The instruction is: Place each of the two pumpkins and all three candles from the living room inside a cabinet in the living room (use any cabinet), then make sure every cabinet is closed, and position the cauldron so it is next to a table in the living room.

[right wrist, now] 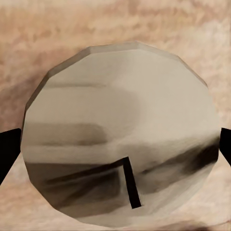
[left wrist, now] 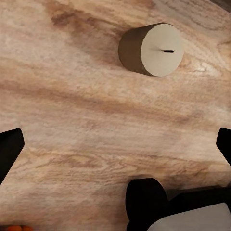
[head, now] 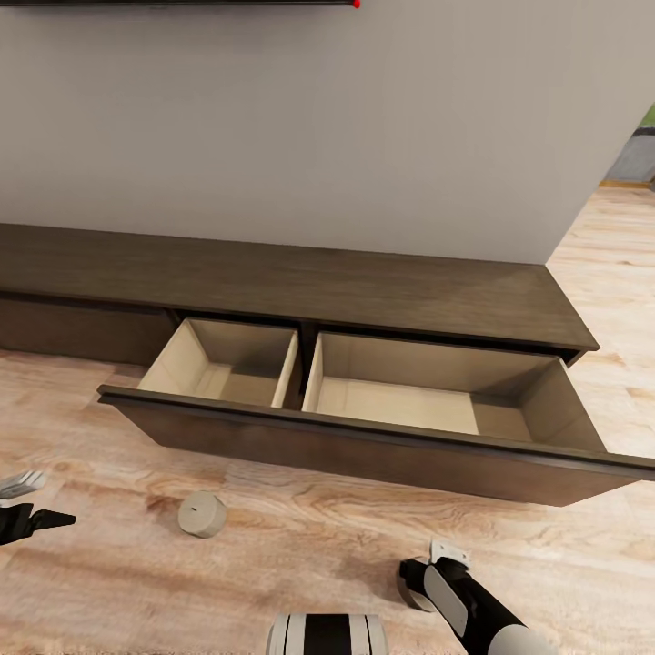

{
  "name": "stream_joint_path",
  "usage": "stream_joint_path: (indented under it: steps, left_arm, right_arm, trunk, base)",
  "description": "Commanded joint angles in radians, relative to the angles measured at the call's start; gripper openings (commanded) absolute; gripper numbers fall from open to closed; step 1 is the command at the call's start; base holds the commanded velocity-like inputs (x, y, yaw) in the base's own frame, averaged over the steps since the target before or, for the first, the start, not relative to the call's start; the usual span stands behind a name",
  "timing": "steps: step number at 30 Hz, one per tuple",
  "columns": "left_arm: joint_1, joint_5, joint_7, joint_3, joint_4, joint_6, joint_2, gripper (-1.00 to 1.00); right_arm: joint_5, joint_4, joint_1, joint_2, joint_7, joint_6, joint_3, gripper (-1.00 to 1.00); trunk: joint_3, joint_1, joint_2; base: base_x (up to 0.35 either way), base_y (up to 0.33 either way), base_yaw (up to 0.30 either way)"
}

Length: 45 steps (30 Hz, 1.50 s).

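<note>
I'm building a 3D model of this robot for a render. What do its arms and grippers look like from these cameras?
The right arm has a glossy black shell with a pale grey oval panel and a small white bracket at its wrist end. The left gripper is black with a light grey ridged piece above it. In the wrist views, the fingers are plain matte black with angular tips. No cables or markings show.

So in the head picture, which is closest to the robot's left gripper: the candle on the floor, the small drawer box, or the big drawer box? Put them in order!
From the left gripper:
1. The candle, on the wood floor just to its right.
2. The smaller drawer compartment, open, beyond the candle.
3. The wider drawer compartment, open, farther right.
</note>
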Motion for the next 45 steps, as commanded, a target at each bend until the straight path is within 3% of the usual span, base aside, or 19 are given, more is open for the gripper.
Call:
stream_joint_path:
  steps: [1, 9, 10, 40, 45]
  left_arm:
    - [0.0, 0.0, 0.0, 0.0, 0.0, 0.0, 0.0, 1.0]
    - [0.0, 0.0, 0.0, 0.0, 0.0, 0.0, 0.0, 1.0]
    - [0.0, 0.0, 0.0, 0.0, 0.0, 0.0, 0.0, 1.0]
    - [0.0, 0.0, 0.0, 0.0, 0.009, 0.0, 0.0, 1.0]
    - [0.0, 0.001, 0.0, 0.0, 0.009, 0.0, 0.0, 1.0]
  right_arm:
    - [-0.002, 0.0, 0.0, 0.0, -0.001, 0.0, 0.0, 1.0]
    - [-0.002, 0.0, 0.0, 0.0, -0.001, 0.0, 0.0, 1.0]
    - [-0.002, 0.0, 0.0, 0.0, -0.001, 0.0, 0.0, -1.0]
    - [0.0, 0.0, 0.001, -0.002, 0.001, -0.009, 0.001, -1.0]
    - [0.0, 0.0, 0.001, -0.002, 0.001, -0.009, 0.001, -1.0]
  trunk:
    - [0.0, 0.0, 0.0]
    - [0.0, 0.0, 0.0]
    - [0.0, 0.0, 0.0]
    - [0.0, 0.0, 0.0]
    - [0.015, -0.002, 0.001]
  base:
    - [0.0, 0.0, 0.0]
    - [0.0, 0.0, 0.0]
    - [0.0, 0.0, 0.0]
    - [0.0, 0.0, 0.0]
    - [0.0, 0.0, 0.0]
